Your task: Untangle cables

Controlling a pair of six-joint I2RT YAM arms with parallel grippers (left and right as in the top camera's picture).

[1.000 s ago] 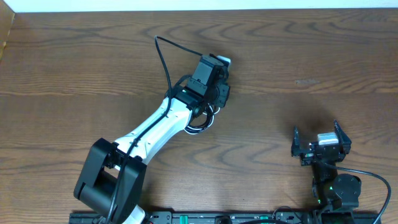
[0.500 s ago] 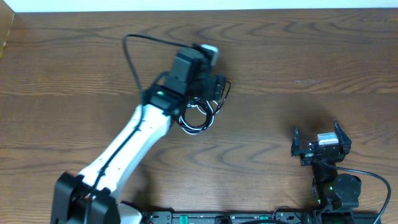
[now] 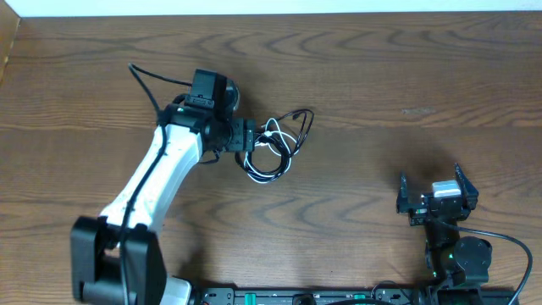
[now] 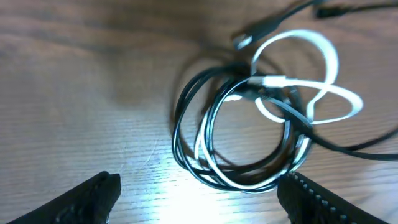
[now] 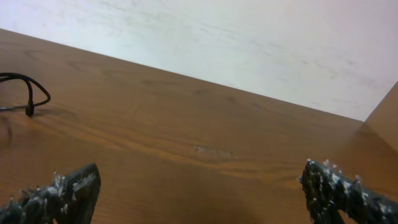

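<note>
While the black cable and white cable lie looped together mid-frame on the bench, the left claw hangs wide and empty beside them, likely seeking a grip; the right claw gapes idle, lower right.

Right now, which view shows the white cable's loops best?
Left wrist: the white cable fills the frame close up, its loops interlaced with the black cable coil. Overhead shows the white cable small, tangled at mid-table. Right wrist shows none of it, only an end of the black cable at its left edge.

Glossy wood-grain table, smooth shiny cables
</note>
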